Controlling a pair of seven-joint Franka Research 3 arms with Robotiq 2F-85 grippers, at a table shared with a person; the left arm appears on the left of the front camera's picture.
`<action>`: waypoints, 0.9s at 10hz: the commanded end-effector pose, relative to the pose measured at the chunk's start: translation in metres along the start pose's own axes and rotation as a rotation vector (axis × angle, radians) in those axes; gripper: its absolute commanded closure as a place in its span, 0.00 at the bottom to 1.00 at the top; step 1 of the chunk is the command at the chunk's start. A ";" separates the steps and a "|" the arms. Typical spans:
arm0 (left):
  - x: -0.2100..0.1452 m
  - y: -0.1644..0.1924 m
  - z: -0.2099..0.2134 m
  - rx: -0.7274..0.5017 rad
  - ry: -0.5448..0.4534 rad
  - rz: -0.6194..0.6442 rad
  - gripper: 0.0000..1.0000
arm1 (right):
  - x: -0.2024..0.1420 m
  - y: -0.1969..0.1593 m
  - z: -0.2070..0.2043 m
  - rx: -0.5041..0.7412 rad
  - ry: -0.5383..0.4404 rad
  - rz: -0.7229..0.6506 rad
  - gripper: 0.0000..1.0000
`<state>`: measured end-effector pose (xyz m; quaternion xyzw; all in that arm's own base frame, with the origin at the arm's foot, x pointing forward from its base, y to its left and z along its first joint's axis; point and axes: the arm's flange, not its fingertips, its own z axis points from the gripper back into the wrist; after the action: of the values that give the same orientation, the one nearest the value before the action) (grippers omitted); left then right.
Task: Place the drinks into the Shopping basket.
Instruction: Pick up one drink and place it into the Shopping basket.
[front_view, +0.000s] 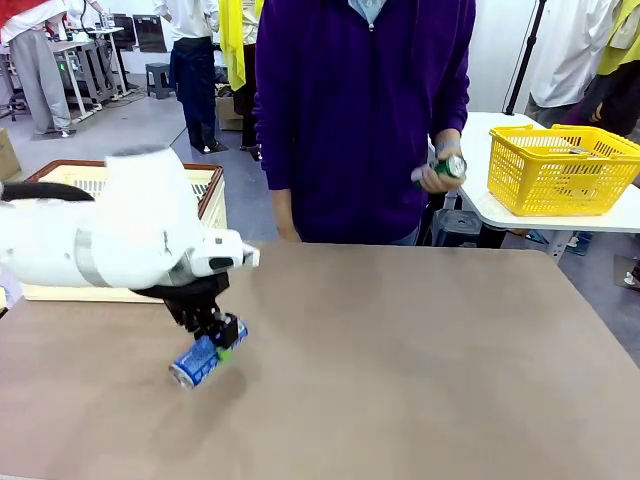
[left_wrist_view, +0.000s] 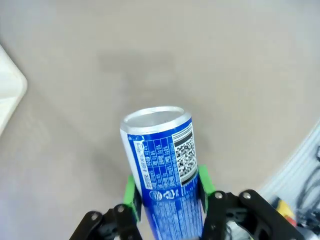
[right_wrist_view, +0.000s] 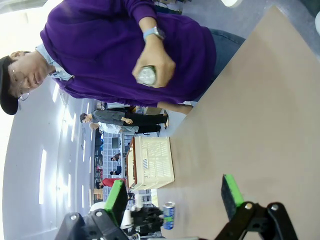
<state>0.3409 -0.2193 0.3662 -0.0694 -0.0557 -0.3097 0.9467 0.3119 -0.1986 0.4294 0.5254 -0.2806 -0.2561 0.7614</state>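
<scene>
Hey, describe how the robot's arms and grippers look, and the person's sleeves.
The left arm is glossy white with a grey band. The left gripper and right gripper are black, their fingers tipped with green pads. The person's sleeves are purple; a pale blue watch shows.

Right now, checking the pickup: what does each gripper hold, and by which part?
Left gripper clamps the blue can by its sides, pads across the body. Right gripper is open, holding nothing.

On the blue can (left_wrist_view: 161, 165) a barcode and small white print are seen, but no wording can be made out
</scene>
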 end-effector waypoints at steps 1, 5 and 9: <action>-0.060 -0.003 0.113 0.039 -0.120 -0.071 1.00 | 0.001 0.001 0.001 0.011 0.001 0.012 0.00; -0.105 0.029 0.159 0.038 -0.199 0.115 1.00 | 0.001 0.001 0.001 0.011 0.001 0.012 0.00; -0.084 0.010 0.176 0.046 -0.176 0.030 1.00 | 0.001 0.001 0.001 0.011 0.001 0.012 0.00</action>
<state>0.2670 -0.1466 0.5197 -0.0720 -0.1370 -0.2992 0.9415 0.3118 -0.1988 0.4292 0.5254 -0.2805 -0.2563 0.7613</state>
